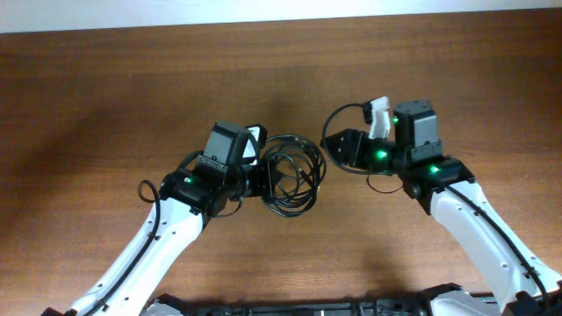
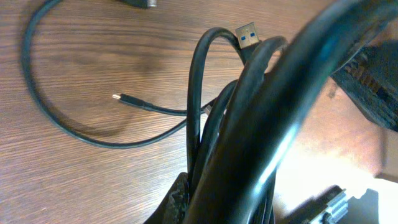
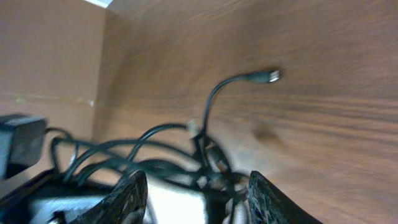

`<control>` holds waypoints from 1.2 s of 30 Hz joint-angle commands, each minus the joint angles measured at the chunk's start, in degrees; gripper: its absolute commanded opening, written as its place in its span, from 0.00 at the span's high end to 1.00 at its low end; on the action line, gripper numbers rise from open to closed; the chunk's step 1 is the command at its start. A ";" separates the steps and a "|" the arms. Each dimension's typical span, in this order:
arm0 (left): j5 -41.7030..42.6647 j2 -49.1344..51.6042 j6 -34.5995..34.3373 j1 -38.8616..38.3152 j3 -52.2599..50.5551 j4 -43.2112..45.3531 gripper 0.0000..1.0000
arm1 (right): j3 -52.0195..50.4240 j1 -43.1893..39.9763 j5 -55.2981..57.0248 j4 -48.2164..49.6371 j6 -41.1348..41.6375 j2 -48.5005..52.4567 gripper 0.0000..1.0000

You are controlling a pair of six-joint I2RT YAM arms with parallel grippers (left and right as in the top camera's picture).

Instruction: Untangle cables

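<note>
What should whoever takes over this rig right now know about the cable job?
Left claw: appears shut on the cables, with strands running up out of it.
Right claw: open, gripping nothing, facing the bundle.
Cables: one tangled bundle held up between the arms. A USB plug and a small plug stick out free.
Done: no cord separated yet.
Left: draw each cord out of the tangle and lay them apart.

Glossy rubbery cables [image 2: 273,124], matt wood-grain table [image 1: 88,105]
</note>
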 commanded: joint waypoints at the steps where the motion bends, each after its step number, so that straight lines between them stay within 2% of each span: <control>1: 6.29 -1.18 2.60 -0.02 0.22 3.26 0.96 | 0.59 0.13 1.29 -2.27 -8.68 -0.11 0.50; 7: 11.74 -1.18 2.62 -0.02 0.22 7.85 0.91 | 0.59 2.38 20.46 -11.89 -10.69 0.22 0.45; 14: 12.09 -1.18 2.62 0.02 0.22 7.89 0.91 | 0.59 2.32 19.85 -12.37 -10.67 0.42 0.41; 21: 12.13 -1.18 2.60 0.02 0.22 10.03 0.91 | 0.59 2.32 9.05 -12.55 -10.67 0.44 0.41; 29: 12.74 -1.18 2.60 -0.85 0.22 9.99 0.94 | 0.59 5.14 8.55 -9.92 -10.69 0.44 0.41; 31: 12.74 -1.18 2.64 -1.99 0.22 9.99 0.94 | 0.59 6.78 10.08 -7.63 -10.69 0.44 0.41; 36: 12.81 -1.18 4.39 -5.25 0.22 9.33 0.92 | 0.59 7.82 26.29 -3.43 -10.64 0.59 0.41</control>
